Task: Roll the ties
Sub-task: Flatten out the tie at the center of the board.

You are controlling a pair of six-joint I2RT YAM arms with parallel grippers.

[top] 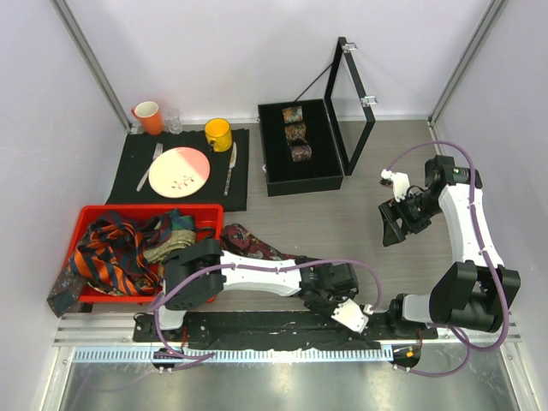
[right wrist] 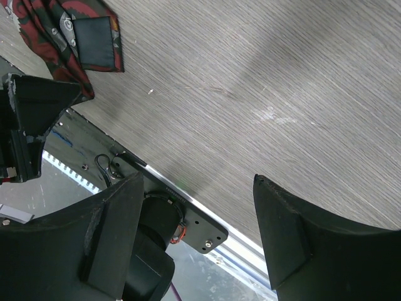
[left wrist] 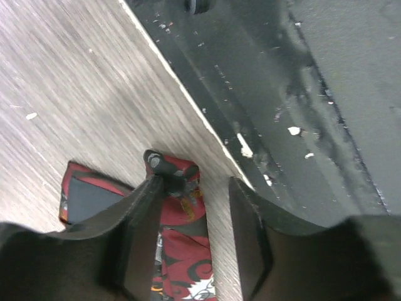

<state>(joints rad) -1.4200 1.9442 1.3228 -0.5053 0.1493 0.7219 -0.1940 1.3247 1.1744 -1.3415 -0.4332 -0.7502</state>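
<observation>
Left tool [left wrist: 194, 185], jaws parted, straddles the end of the dark red tie [left wrist: 182, 251] on the worktop [left wrist: 75, 81]; right tool [right wrist: 196, 182] gapes wide.

Wide open tabletop [top: 360, 214] between the black box [top: 304, 185] and the right gripper [top: 396, 227], easy passage there. Tighter for the left gripper [left wrist: 195, 182]: black base rail [left wrist: 301, 94] just beside it, red bin [top: 150, 208] crowding the left.

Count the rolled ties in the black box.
3, in a row in the black box: far coil, middle coil, near coil. Any beneath them would be hidden.
</observation>
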